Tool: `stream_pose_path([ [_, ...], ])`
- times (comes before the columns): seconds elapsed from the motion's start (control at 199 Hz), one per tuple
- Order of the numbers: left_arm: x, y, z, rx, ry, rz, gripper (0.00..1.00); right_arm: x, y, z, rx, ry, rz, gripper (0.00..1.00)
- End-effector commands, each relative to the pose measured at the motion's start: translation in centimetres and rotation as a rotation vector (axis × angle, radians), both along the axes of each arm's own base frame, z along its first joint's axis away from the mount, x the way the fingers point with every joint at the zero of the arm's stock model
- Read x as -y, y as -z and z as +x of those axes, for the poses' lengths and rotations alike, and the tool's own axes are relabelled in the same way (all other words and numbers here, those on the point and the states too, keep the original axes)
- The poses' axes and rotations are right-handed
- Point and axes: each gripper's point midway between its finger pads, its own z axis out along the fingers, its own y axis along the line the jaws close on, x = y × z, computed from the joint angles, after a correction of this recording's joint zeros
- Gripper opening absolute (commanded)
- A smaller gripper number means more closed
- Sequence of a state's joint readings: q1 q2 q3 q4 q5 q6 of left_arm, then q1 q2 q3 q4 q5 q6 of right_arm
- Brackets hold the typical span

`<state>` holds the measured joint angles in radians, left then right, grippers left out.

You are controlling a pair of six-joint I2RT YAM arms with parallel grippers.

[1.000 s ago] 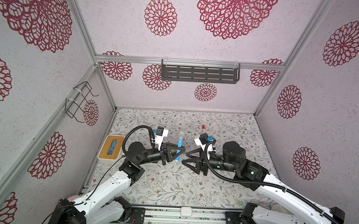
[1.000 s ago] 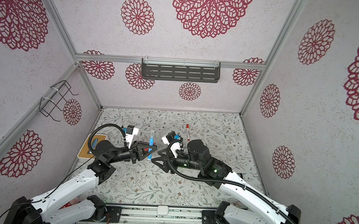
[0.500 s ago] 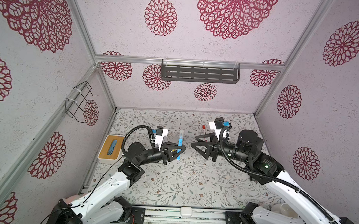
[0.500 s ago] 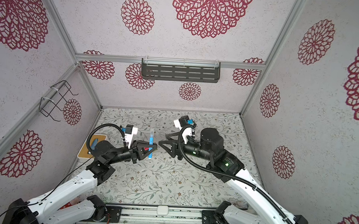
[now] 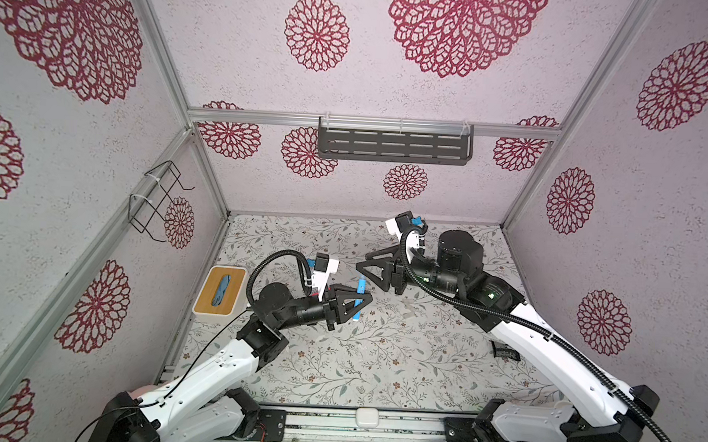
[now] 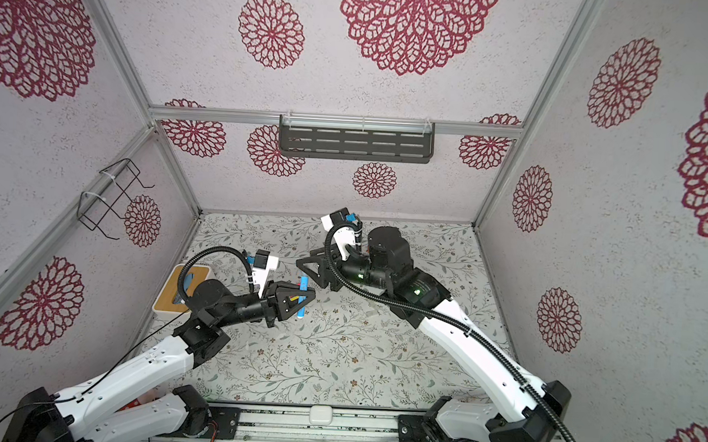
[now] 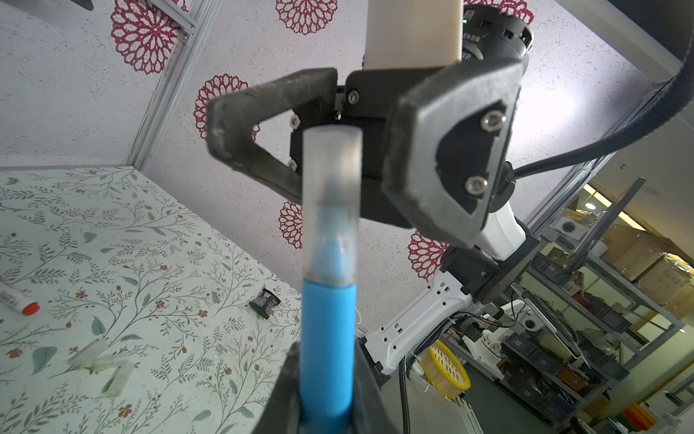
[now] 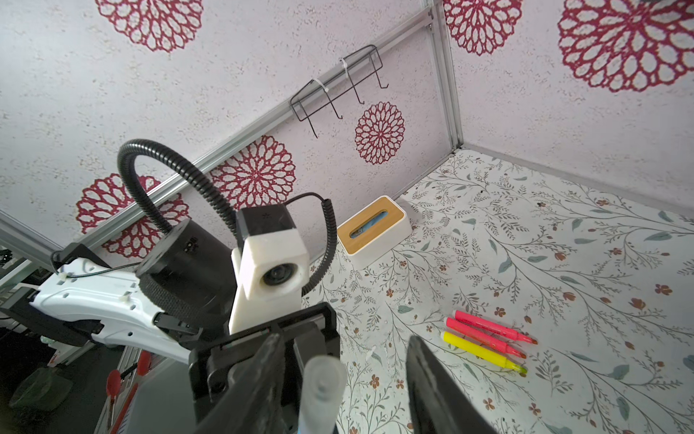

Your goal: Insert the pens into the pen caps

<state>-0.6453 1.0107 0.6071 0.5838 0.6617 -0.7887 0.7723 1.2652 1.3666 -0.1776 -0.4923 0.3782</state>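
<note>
My left gripper [image 5: 360, 300] [image 6: 304, 296] [image 7: 326, 407] is shut on a blue pen [image 5: 359, 291] [image 6: 303, 291] [image 7: 327, 338] held above the table. A translucent pen cap [image 7: 332, 195] [image 8: 323, 383] sits on that pen's tip. My right gripper [image 5: 364, 262] [image 6: 304, 257] [image 8: 345, 340] is open, just behind and above the capped tip; the cap shows between its jaws with a gap on each side. Two pink-red pens [image 8: 488, 327] and a yellow pen [image 8: 480, 351] lie side by side on the table. A white pen with a red end [image 7: 15, 300] and loose clear pen caps [image 7: 97, 353] also lie there.
A white tissue box with a wooden top [image 5: 219, 290] [image 8: 371, 229] stands by the left wall. A small black object [image 5: 503, 352] [image 7: 264, 302] lies near the right wall. A wire rack [image 5: 158, 199] hangs on the left wall and a dark shelf [image 5: 393, 145] on the back wall.
My right gripper has moved to the capped tip of the left gripper's pen, rising toward the back of the table. The left gripper has kept its hold on the blue pen and hardly moved.
</note>
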Motion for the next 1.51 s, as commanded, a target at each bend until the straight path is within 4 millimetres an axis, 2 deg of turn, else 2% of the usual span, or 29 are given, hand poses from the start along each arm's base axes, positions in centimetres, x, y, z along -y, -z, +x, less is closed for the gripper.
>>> stream_pose_path([
  [0.0,0.2,-0.9,0.1,0.032,-0.007,-0.009,0.00,-0.1,-3.7,-0.7,0.055,-0.040,0.083,0.52],
  [0.11,0.2,-0.9,0.1,0.034,-0.009,-0.010,0.00,-0.5,-3.4,-0.7,0.041,-0.062,0.083,0.44],
  [0.231,0.1,-0.9,0.3,0.041,-0.025,-0.008,0.00,-0.9,-2.5,-1.0,0.021,-0.092,0.071,0.29],
  [0.331,0.1,-1.2,0.6,0.047,-0.037,-0.011,0.00,-1.1,-1.0,-1.3,-0.010,-0.115,0.051,0.23],
  [0.497,0.2,-1.6,0.9,0.057,-0.042,-0.013,0.00,-0.9,1.5,-1.8,-0.052,-0.116,0.022,0.04],
  [0.567,0.2,-1.8,1.2,0.060,-0.053,-0.016,0.00,-0.8,2.5,-2.2,-0.072,-0.117,0.020,0.00],
  [0.723,-0.3,-2.7,1.9,0.082,-0.080,-0.052,0.00,-1.0,5.8,-2.9,-0.117,-0.065,-0.014,0.00],
  [0.808,-0.5,-3.4,2.2,0.088,-0.078,-0.069,0.00,-1.2,8.7,-3.2,-0.162,0.006,-0.066,0.00],
  [0.969,-1.2,-4.5,2.4,0.108,-0.077,-0.108,0.00,-2.1,13.9,-7.1,-0.227,-0.069,-0.146,0.00],
  [1.064,-1.6,-5.3,2.5,0.108,-0.050,-0.149,0.00,-2.2,15.7,-10.0,-0.238,-0.192,-0.153,0.00],
  [1.13,-1.9,-5.6,2.7,0.101,-0.044,-0.170,0.00,-1.7,17.0,-11.1,-0.241,-0.231,-0.178,0.00],
  [1.26,-2.4,-5.3,3.5,0.089,-0.074,-0.163,0.00,-1.0,18.2,-12.3,-0.251,-0.273,-0.192,0.00],
  [1.391,-2.6,-4.7,4.1,0.081,-0.116,-0.133,0.00,-0.6,18.8,-11.2,-0.266,-0.187,-0.216,0.00],
  [1.501,-2.3,-4.1,4.4,0.067,-0.116,-0.107,0.00,-0.9,17.9,-10.4,-0.266,-0.145,-0.187,0.00],
])
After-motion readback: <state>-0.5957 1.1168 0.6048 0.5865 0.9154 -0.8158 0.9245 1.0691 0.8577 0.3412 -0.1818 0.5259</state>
